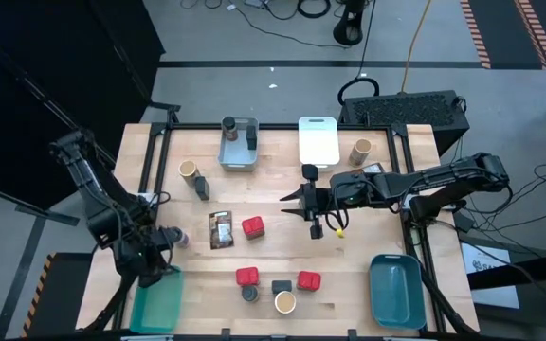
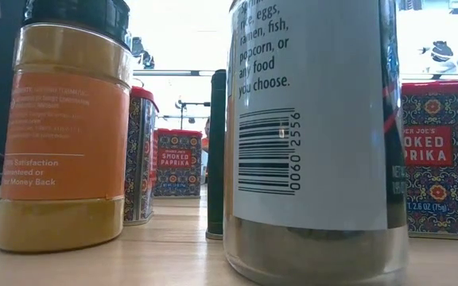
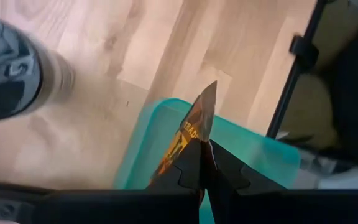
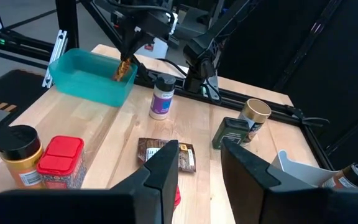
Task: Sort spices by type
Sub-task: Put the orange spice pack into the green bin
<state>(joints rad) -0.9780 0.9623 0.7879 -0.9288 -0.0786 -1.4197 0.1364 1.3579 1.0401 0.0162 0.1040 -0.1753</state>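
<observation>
Left gripper hangs over the teal bin, jaws clamped on a brown-orange packet.
Pale wood table, black frame, grey floor with cables beyond. Right gripper hovers mid-table, jaws partly apart, nothing between them. Spices spread out: another packet beside a red tin, two more red tins and near the front edge with a tan-topped jar, a white-labelled bottle by the teal bin. Grey bin and white bin at the back, blue bin front right.
</observation>
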